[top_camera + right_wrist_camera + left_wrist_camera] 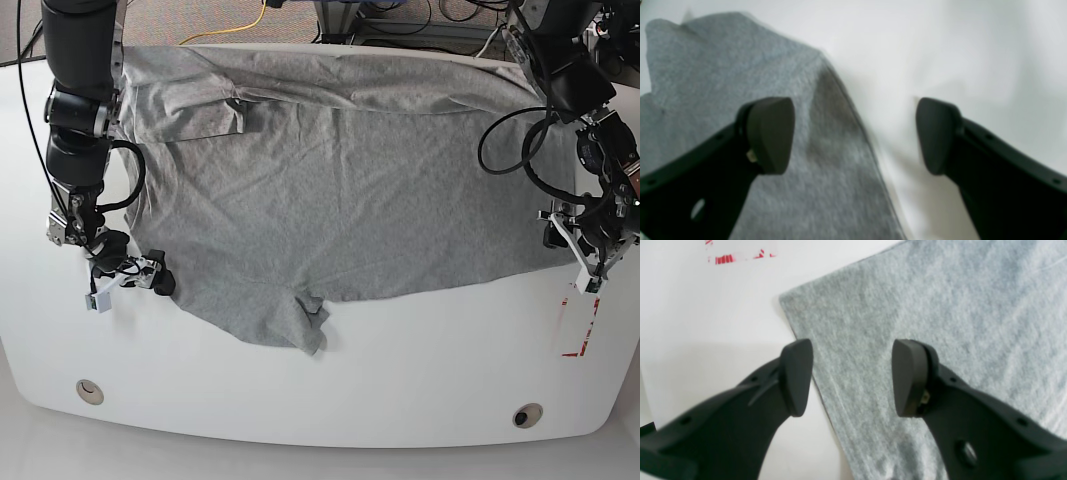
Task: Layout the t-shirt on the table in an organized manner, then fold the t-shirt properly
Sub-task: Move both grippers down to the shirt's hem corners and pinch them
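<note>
Table (330, 390): glossy white top with curved front corners, filling most of the base view. Two round grommet holes near the front edge, one toward each corner (89, 391) (527, 414). Red tape mark (577, 330) on the surface, just in front of the left gripper; the left wrist view shows it as broken red strips at the top edge.

Floor (190, 18): brown carpet beyond the far edge of the table, with a yellow cable (240, 28) and dark cables lying on it.

T-shirt (340, 190): light heather-grey, spread across the far half of the table with wrinkles, its far edge folded over along the table's back rim. A small rumpled flap sticks out from the near edge around the middle. No lettering can be seen on the upward face; no label or brand is legible anywhere.

Left gripper (851, 378): jaws apart, nothing between them, poised over a corner edge of the t-shirt, one finger over bare table and the other over cloth.

Right gripper (855, 135): jaws wide apart, holding nothing, straddling the cloth's side edge; one finger over grey cloth, the other over white table.
</note>
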You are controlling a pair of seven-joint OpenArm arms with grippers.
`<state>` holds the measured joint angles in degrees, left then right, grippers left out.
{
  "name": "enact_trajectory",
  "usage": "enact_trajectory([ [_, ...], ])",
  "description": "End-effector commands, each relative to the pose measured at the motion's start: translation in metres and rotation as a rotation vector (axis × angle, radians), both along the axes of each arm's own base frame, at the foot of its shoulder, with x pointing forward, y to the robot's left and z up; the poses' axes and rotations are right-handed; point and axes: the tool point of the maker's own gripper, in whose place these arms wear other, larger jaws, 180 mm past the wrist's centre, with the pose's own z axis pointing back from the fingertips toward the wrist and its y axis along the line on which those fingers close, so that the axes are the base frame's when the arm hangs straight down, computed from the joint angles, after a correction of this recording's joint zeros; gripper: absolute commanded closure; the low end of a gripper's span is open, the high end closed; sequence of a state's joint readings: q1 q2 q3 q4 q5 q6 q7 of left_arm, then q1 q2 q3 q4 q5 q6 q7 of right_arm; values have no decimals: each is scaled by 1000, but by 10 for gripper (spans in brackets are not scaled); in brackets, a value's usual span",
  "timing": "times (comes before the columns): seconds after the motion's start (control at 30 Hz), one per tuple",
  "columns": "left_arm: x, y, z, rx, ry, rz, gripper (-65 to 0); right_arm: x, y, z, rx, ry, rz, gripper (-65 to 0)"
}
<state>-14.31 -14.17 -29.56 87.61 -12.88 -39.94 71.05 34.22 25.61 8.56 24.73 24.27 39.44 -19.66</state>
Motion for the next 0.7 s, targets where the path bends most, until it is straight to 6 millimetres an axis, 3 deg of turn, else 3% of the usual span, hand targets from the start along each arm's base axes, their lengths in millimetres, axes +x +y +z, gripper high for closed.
enact_trajectory([
  [0.0,11,5,19,14,-58,-2,-354,18,11,17,17,-55,16,-539],
  [0.33,9,5,17,14,-53,-2,-353,24,51,11,67,-56,59,-539],
  [0.67,8,6,16,16,-51,-1,-353,34,64,19,85,-81,71,-518],
])
